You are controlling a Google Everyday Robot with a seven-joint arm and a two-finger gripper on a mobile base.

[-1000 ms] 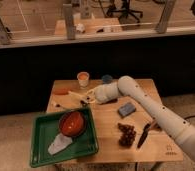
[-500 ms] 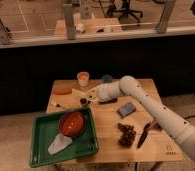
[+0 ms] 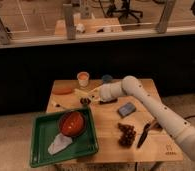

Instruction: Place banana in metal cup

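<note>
The pale yellow banana (image 3: pixel 84 93) is held at the left-centre of the wooden table (image 3: pixel 108 145), a little above its top. My gripper (image 3: pixel 94 96) is shut on the banana's right end, with the white arm reaching in from the right. The metal cup (image 3: pixel 84 102), small and dark, stands just below the banana, close to the green tray's far edge. The banana hangs right over the cup's far side; I cannot tell if they touch.
A green tray (image 3: pixel 41 150) at the front left holds an orange bowl (image 3: pixel 72 123) and a whitish rag (image 3: pixel 60 144). An orange-and-white cup (image 3: pixel 83 78), a blue cup (image 3: pixel 107 78) and an orange carrot-like piece (image 3: pixel 63 91) stand at the back. A grey-blue block (image 3: pixel 126 109), dark grapes (image 3: pixel 126 134) and a dark utensil (image 3: pixel 146 132) lie on the right.
The banana has stayed up off the table in my gripper and shifted slightly toward the metal cup. The other things have stayed put.
</note>
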